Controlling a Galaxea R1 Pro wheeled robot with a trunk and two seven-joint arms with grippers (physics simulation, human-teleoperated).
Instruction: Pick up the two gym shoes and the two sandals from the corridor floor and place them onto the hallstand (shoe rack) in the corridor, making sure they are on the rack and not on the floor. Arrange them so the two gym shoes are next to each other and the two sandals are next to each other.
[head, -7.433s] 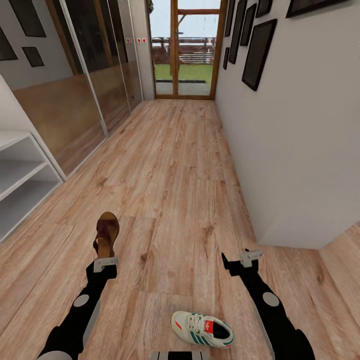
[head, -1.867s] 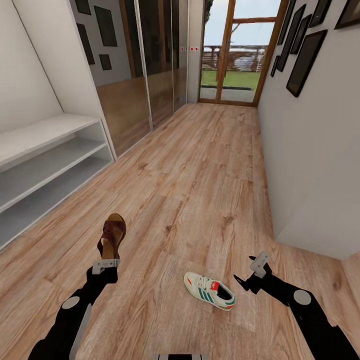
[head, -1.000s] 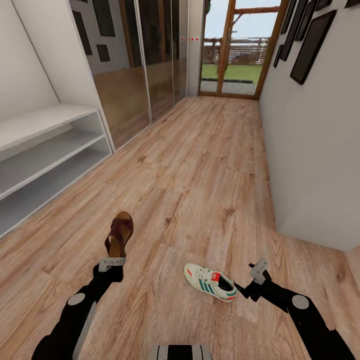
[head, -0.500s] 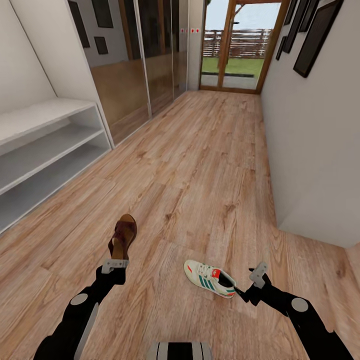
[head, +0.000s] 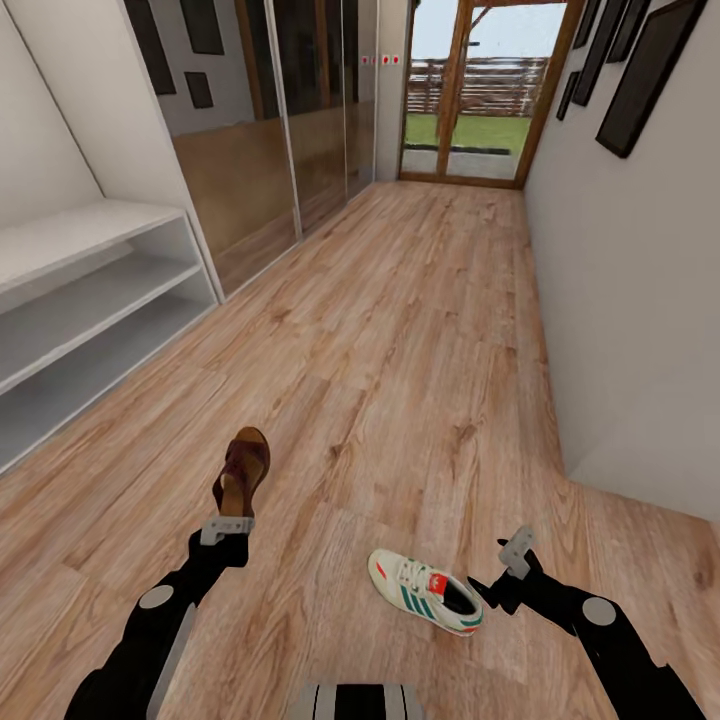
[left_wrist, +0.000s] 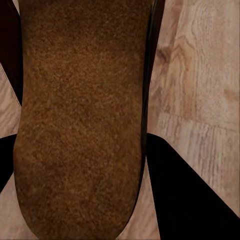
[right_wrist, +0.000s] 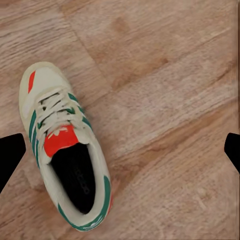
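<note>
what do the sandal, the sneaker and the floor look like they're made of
Sandal: dark brown straps that look like leather, matte; its surface between the left pincer's fingers has a grainy, suede-like texture.
Sneaker: cream upper, probably leather or synthetic, with green stripes, woven white laces and a red-orange tongue label.
Floor: warm brown planks with visible wood grain, low sheen.

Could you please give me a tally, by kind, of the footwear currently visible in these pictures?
Gym shoes: 1, the cream-white sneaker with green stripes lying on the corridor floor, by the right hand.
Sandals: 1, the brown sandal, its heel at the left hand.
Total: 2 pieces of footwear; none is on the hallstand.
</note>
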